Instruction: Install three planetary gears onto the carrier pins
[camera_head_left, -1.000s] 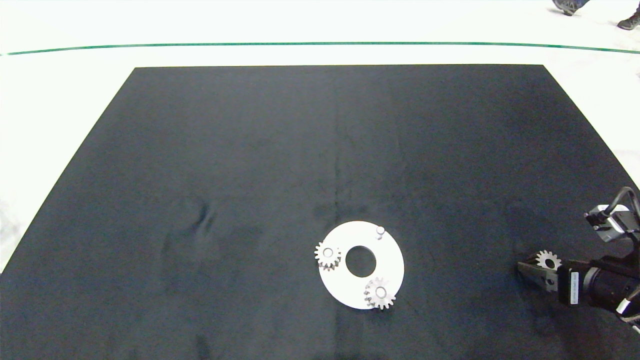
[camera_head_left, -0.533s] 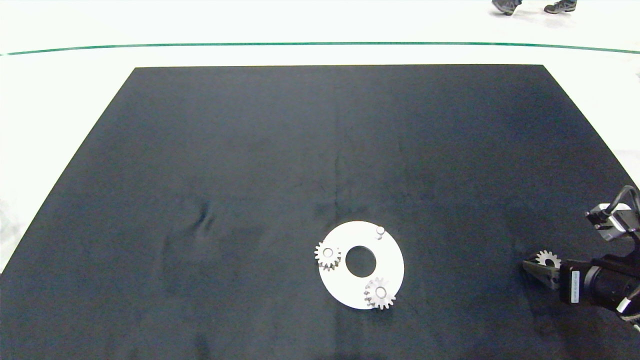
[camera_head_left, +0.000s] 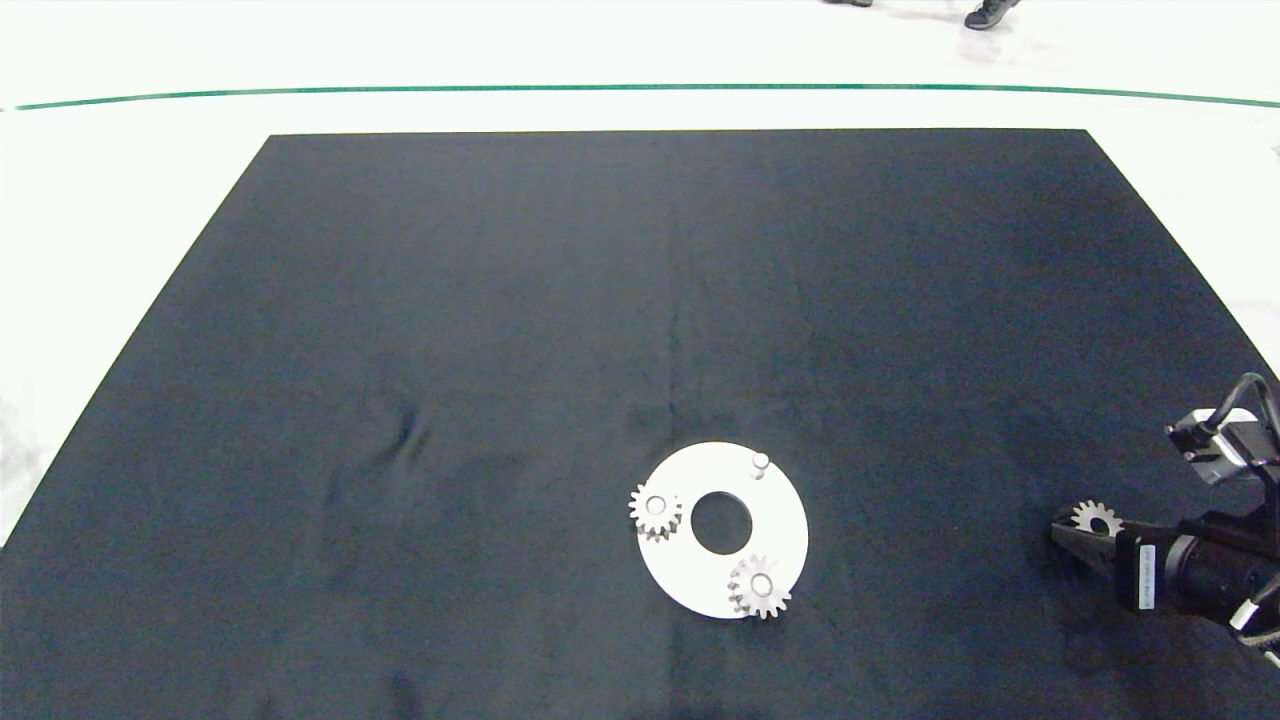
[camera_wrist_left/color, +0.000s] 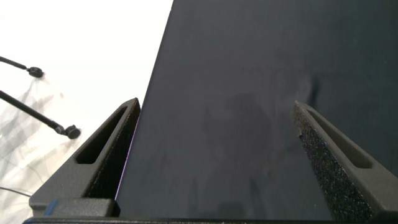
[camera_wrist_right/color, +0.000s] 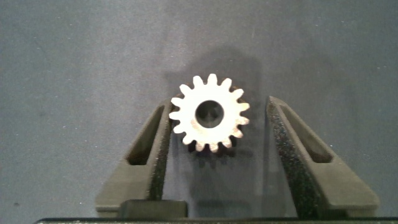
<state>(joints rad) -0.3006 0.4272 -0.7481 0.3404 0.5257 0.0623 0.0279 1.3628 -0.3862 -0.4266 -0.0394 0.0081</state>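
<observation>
Two planetary gears (camera_head_left: 656, 512) are already sitting on carrier pins, one pin (camera_head_left: 760, 463) standing bare; the right pincer (camera_wrist_right/color: 214, 146) is straddling the third gear (camera_wrist_right/color: 209, 112) (fingers spread, ungripped) far right on the worktop (camera_head_left: 640, 300)

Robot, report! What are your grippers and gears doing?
Right gripper open around third gear. Left gripper open, idle. Two gears on pins; one pin bare.

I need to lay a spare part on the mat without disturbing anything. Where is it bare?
The black mat is bare across its far half and on the left of the white disc. Crowded spots: the disc, with two planetary gears and one bare carrier pin, and the near right edge, where the right gripper straddles the third gear.
</observation>
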